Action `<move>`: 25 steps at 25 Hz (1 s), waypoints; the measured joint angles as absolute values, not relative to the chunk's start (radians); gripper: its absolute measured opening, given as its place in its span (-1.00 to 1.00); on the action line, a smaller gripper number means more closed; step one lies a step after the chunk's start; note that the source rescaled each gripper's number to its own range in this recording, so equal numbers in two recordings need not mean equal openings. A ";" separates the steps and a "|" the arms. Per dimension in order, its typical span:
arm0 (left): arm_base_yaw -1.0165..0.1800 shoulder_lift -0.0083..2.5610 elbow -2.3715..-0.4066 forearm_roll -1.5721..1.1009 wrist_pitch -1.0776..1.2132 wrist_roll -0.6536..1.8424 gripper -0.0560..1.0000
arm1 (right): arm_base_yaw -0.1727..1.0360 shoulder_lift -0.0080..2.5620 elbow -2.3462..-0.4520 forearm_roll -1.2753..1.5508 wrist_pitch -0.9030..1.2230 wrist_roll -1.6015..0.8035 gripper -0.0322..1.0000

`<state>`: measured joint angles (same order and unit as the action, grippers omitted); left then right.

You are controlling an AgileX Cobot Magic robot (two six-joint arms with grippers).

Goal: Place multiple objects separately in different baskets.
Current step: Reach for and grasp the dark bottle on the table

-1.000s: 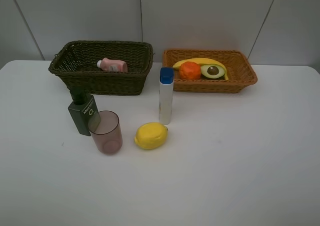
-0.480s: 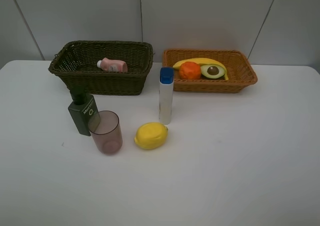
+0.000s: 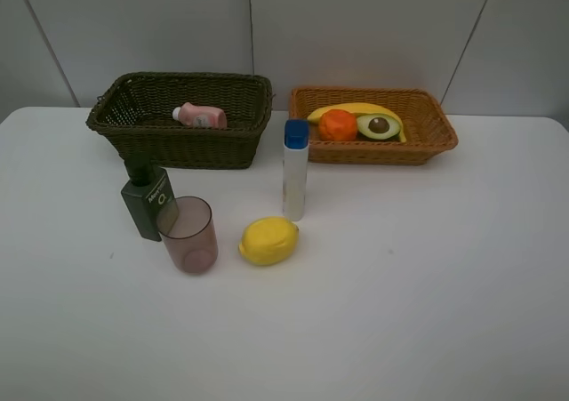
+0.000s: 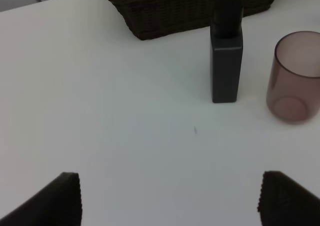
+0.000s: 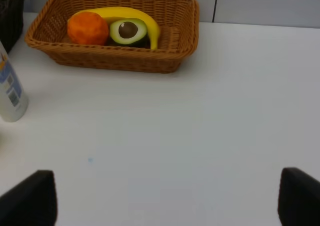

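Note:
The dark brown basket (image 3: pixel 116 121) stands at the back left with the small pink bottle (image 3: pixel 202 115) lying in it. The orange-tan basket (image 3: pixel 425 143) at the back right holds the banana (image 3: pixel 356 109), orange (image 3: pixel 337 125) and halved avocado (image 3: pixel 380 125). On the table stand the dark green pump bottle (image 3: pixel 147 198), the pinkish tumbler (image 3: pixel 188 234), the lemon (image 3: pixel 268 240) and the tall white blue-capped bottle (image 3: pixel 294 170). Neither arm shows in the high view. My left gripper (image 4: pixel 170 198) is open, short of the pump bottle (image 4: pixel 227 60). My right gripper (image 5: pixel 167 198) is open, short of the tan basket (image 5: pixel 185 40).
A white table (image 3: pixel 427 276) carries everything, with grey wall panels behind the baskets. In the left wrist view the tumbler (image 4: pixel 295 78) stands beside the pump bottle, in front of the dark basket (image 4: pixel 165 10). The white bottle (image 5: pixel 10 88) shows at the right wrist view's edge.

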<state>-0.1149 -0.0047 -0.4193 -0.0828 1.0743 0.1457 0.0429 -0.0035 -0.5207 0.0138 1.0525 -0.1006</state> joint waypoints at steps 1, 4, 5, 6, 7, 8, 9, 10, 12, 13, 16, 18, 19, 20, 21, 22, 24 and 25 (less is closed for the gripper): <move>-0.115 -0.005 -0.419 -0.083 1.074 0.146 0.90 | 0.043 -0.004 -0.521 0.014 1.052 -0.101 0.80; -0.115 -0.005 -0.419 -0.083 1.074 0.146 0.90 | 0.043 -0.004 -0.521 0.014 1.052 -0.101 0.80; -0.115 -0.005 -0.419 -0.083 1.074 0.146 0.90 | 0.043 -0.004 -0.521 0.014 1.052 -0.101 0.80; -0.115 -0.005 -0.419 -0.083 1.074 0.146 0.90 | 0.043 -0.004 -0.521 0.014 1.052 -0.101 0.80; -0.115 -0.005 -0.419 -0.083 1.074 0.146 0.90 | 0.043 -0.004 -0.521 0.014 1.052 -0.101 0.80; -0.115 -0.005 -0.419 -0.083 1.074 0.146 0.90 | 0.043 -0.004 -0.521 0.014 1.052 -0.101 0.80; -0.115 -0.005 -0.419 -0.083 1.074 0.146 0.90 | 0.043 -0.004 -0.521 0.014 1.052 -0.101 0.80; -0.115 -0.005 -0.419 -0.083 1.074 0.146 0.90 | 0.043 -0.004 -0.521 0.014 1.052 -0.101 0.80; -0.115 -0.005 -0.419 -0.083 1.074 0.146 0.90 | 0.043 -0.004 -0.521 0.014 1.052 -0.101 0.80; -0.115 -0.005 -0.419 -0.083 1.074 0.146 0.90 | 0.043 -0.004 -0.521 0.014 1.052 -0.101 0.80; -0.115 -0.005 -0.419 -0.083 1.074 0.146 0.90 | 0.043 -0.004 -0.521 0.014 1.052 -0.101 0.80; -0.115 -0.005 -0.419 -0.083 1.074 0.146 0.90 | 0.043 -0.004 -0.521 0.014 1.052 -0.101 0.80; -0.115 -0.005 -0.419 -0.083 1.074 0.146 0.90 | 0.043 -0.004 -0.521 0.014 1.052 -0.101 0.80; -0.115 -0.005 -0.419 -0.083 1.074 0.146 0.90 | 0.043 -0.004 -0.521 0.014 1.052 -0.101 0.80; -0.115 -0.005 -0.419 -0.083 1.074 0.146 0.90 | 0.043 -0.004 -0.521 0.014 1.052 -0.101 0.80; -0.115 -0.005 -0.419 -0.083 1.074 0.146 0.90 | 0.043 -0.004 -0.521 0.014 1.052 -0.101 0.80; -0.115 -0.005 -0.419 -0.083 1.074 0.146 0.90 | 0.043 -0.004 -0.521 0.014 1.052 -0.101 0.80; -0.115 -0.005 -0.419 -0.083 1.074 0.146 0.90 | 0.043 -0.004 -0.521 0.014 1.052 -0.101 0.80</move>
<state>-0.1149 -0.0047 -0.4193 -0.0828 1.0743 0.1457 0.0429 -0.0035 -0.5207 0.0138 1.0525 -0.1006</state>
